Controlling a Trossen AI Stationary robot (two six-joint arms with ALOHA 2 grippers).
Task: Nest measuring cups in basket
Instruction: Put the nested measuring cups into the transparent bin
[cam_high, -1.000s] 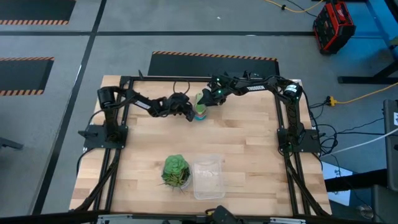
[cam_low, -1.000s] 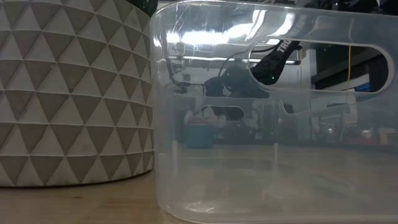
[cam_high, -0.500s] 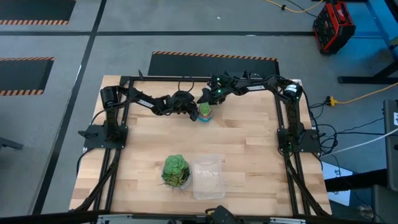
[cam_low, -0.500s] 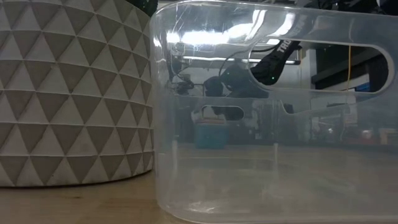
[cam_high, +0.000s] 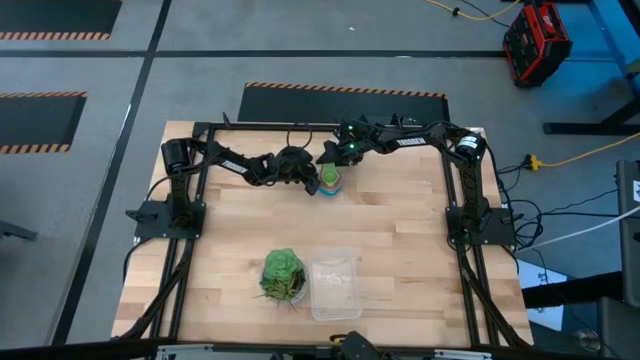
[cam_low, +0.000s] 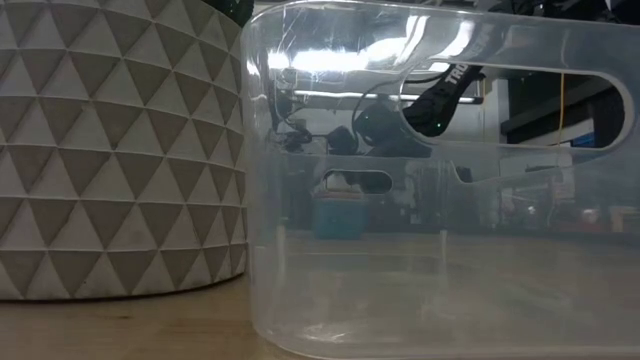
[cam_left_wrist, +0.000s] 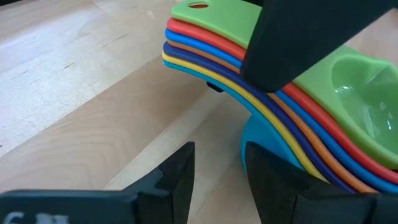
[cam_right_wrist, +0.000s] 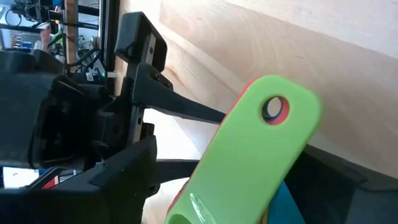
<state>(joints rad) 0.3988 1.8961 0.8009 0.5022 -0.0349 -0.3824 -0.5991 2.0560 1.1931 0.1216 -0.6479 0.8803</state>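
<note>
The measuring cups (cam_high: 328, 181) stand nested in one stack on the table's far middle, green cup (cam_left_wrist: 367, 87) on top, light blue cup (cam_left_wrist: 261, 140) at the bottom. Their handles (cam_left_wrist: 205, 37) fan out together. My left gripper (cam_high: 309, 178) is partly shut just left of the stack, low over the wood. My right gripper (cam_high: 329, 165) is open and comes from the far right, one finger on either side of the handles (cam_right_wrist: 255, 149). The basket (cam_high: 335, 283), a clear tub, stands empty near the front edge. My left gripper (cam_left_wrist: 217, 177) has nothing between its fingers; one fingertip (cam_left_wrist: 267, 174) stands right at the light blue cup's lower wall (cam_left_wrist: 252, 140), and I cannot tell whether it touches. My right gripper (cam_right_wrist: 239, 186) straddles the handle stack, slanting down from the far right; one finger (cam_left_wrist: 298, 37) stands at the handles' side edge, and I cannot tell whether it touches.
A green leafy ball in a white patterned pot (cam_high: 283, 275) stands beside the basket's left wall. In the low view pot (cam_low: 110, 150) and basket (cam_low: 440, 180) fill the foreground. Bare wood lies between the stack and the basket.
My left gripper has shifted a little up and toward the table's right edge, then kept still. The cup stack has slid slightly toward the table's right edge, staying upright on the table. My right gripper has kept its place.
</note>
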